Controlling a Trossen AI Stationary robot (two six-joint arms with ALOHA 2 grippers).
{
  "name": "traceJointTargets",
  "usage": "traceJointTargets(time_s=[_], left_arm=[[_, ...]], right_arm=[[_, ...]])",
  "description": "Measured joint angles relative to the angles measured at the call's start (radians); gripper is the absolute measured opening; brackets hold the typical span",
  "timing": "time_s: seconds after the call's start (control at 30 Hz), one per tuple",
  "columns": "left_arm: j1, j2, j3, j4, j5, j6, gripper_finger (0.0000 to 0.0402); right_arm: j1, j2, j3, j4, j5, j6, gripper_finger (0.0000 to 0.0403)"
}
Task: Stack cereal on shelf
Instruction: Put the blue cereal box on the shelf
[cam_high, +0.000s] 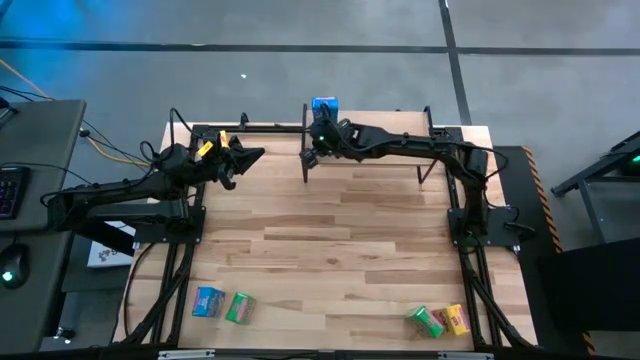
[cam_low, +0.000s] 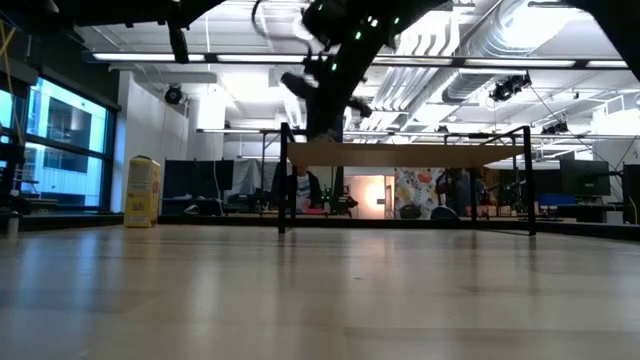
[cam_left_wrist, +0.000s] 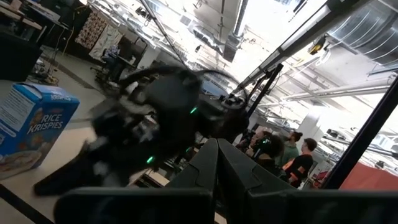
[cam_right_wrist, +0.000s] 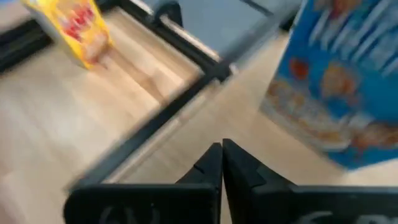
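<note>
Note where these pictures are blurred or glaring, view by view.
Right wrist view: blue cereal box and yellow cereal box smeared by motion. Left wrist view: right arm blurred, ceiling lights glaring. Low view: bright ceiling lights, tabletop soft up close. High view: sharp.

The shelf (cam_high: 365, 135) stood at the far edge of the worktop (cam_high: 330, 250), about midway across. On its left end sat a cereal box (cam_high: 324, 105), with the right gripper (cam_high: 312, 152) just beside it, over that end of the shelf. The left gripper (cam_high: 250, 158) hung to the left of the shelf, above the far left part of the worktop, and another box (cam_high: 206, 148) stood close by the left arm. Two boxes (cam_high: 223, 304) lay side by side at the near left edge of the worktop, and two more (cam_high: 438, 321) at the near right edge, well apart from the shelf.
</note>
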Motion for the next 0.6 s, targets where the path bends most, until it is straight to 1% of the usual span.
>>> traceJointTargets(time_s=[0.13, 0.23, 0.3, 0.33, 0.4, 0.47, 0.6], left_arm=[[0.000, 0.000, 0.000, -0.002, 0.000, 0.006, 0.0000], [0.000, 0.000, 0.000, -0.004, 0.000, 0.022, 0.0000], [0.000, 0.000, 0.000, -0.004, 0.000, 0.031, 0.0000], [0.000, 0.000, 0.000, -0.004, 0.000, 0.033, 0.0000], [0.000, 0.000, 0.000, -0.004, 0.000, 0.034, 0.0000], [0.000, 0.000, 0.000, -0.003, 0.000, 0.034, 0.0000], [0.000, 0.000, 0.000, -0.003, 0.000, 0.036, 0.0000]], right_arm=[[0.014, -0.091, 0.000, -0.074, -0.029, -0.093, 0.0000], [0.027, -0.155, 0.000, -0.164, -0.048, -0.143, 0.0000], [0.034, -0.199, -0.002, -0.218, -0.079, -0.166, 0.0000], [0.042, -0.226, -0.019, -0.221, -0.089, -0.173, 0.0000], [0.053, -0.296, -0.086, -0.194, -0.122, -0.173, 0.0000], [0.067, -0.385, -0.196, -0.123, -0.146, -0.146, 0.0000], [0.104, -0.598, -0.467, 0.108, -0.197, -0.022, 0.0000]])
